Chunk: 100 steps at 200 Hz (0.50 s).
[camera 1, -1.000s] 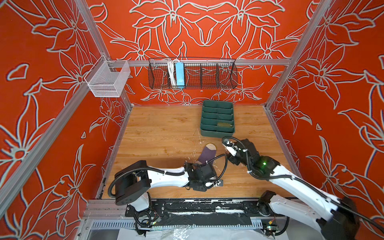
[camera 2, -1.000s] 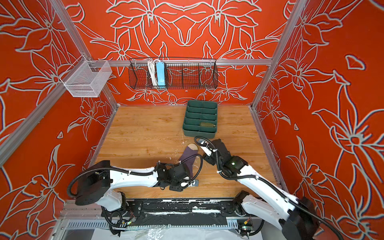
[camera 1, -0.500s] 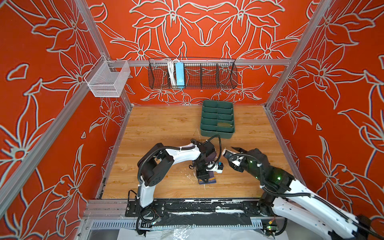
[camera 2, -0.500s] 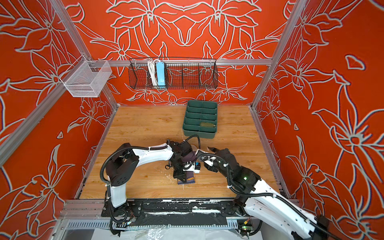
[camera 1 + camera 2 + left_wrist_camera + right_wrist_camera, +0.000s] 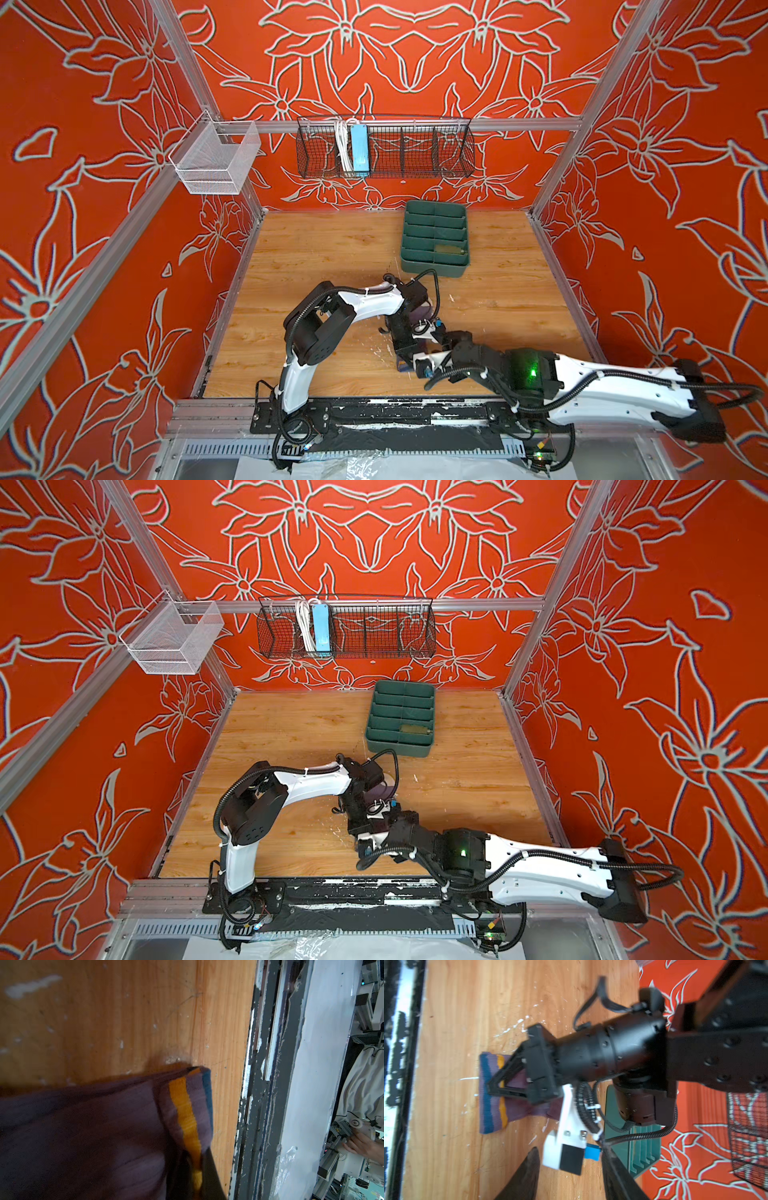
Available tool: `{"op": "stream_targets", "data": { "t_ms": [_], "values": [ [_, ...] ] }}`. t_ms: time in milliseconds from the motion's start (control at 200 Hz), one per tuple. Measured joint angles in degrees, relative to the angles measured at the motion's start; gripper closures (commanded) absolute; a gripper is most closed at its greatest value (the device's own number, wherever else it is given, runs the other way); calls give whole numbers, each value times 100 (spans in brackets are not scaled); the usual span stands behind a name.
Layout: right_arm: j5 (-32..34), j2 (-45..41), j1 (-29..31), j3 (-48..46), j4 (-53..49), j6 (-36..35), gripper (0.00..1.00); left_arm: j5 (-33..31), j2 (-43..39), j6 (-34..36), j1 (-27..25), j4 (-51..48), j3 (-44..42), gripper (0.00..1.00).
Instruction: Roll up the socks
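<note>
Purple sock (image 5: 519,1108) cuff clenched in left tool (image 5: 491,1085); right tool (image 5: 570,1150) released, empty; best pin fabric, roll tight

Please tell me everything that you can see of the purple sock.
The purple sock looks like a ribbed knit, with a yellow stripe and a blue edge at its cuff. It lies on the wooden table, and the cuff points towards the front rail. The left gripper is shut on the cuff at the stripes. That arm hides most of the foot part, so its toe and heel cannot be judged here.
</note>
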Motion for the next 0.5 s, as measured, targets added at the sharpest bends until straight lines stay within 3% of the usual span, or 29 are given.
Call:
{"op": "stream_targets", "data": {
  "t_ms": [150,500],
  "values": [
    [229,398,516,-411,195,400,49,0,0,-26,0,-2,2,100],
    [352,2533,588,-776,1547,704,51,0,0,-46,0,-7,2,100]
  ]
}}
